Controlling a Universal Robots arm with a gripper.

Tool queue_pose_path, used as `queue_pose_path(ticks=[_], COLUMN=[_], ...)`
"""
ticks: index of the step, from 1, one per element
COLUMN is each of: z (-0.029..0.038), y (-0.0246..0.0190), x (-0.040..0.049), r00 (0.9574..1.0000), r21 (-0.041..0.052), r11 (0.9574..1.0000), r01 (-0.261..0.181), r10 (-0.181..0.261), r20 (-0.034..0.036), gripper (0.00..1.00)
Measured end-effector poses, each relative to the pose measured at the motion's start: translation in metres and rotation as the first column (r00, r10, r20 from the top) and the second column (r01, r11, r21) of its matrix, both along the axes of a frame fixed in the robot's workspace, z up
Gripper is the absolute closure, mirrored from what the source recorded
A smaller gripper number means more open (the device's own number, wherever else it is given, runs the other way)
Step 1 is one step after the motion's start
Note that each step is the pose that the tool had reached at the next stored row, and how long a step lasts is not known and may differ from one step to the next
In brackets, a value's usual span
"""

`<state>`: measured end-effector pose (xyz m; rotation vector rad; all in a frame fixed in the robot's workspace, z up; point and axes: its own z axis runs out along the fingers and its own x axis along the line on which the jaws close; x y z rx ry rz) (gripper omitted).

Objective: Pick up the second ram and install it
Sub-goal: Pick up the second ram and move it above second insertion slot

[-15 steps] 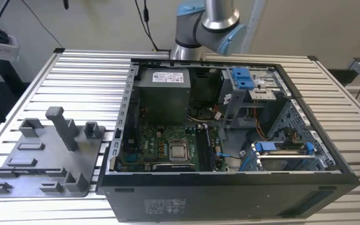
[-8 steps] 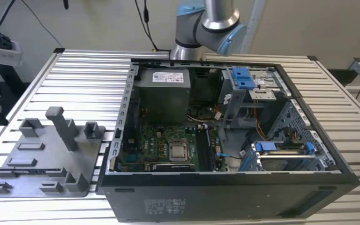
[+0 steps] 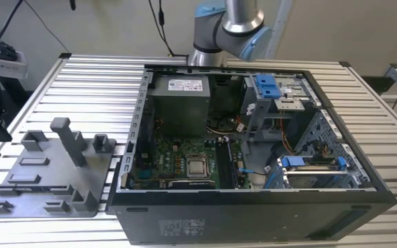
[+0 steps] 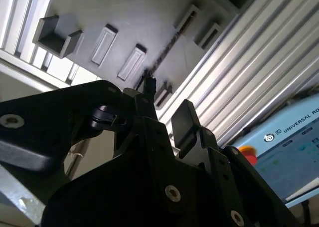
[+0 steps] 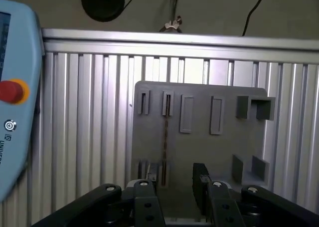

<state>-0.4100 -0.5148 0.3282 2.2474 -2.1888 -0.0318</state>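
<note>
exterior view: soft, even room light; ribbed table (image 3: 81, 88) bright, with no hard shadows.
case: computer case (image 3: 254, 217) is well lit inside, its front wall near black.
tray: grey holder tray (image 3: 50, 170) evenly lit; its posts throw faint, short shadows.
second wrist view: high contrast; the table slats are blown out to white and the gripper (image 4: 167, 101) is a black silhouette.
first wrist view: flat light with glare streaks along the slats; the gripper body is underexposed.
</note>
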Motion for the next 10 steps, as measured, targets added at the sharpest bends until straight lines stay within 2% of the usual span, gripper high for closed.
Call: queue_pose_path(ticks=[10], z=[-0.0122], y=[-0.0001], x=[0.0001], r00=[1.0], r21=[0.0], r11=[1.0], r01=[0.0], r10=[0.0], r20=[0.0], gripper=[0.58])
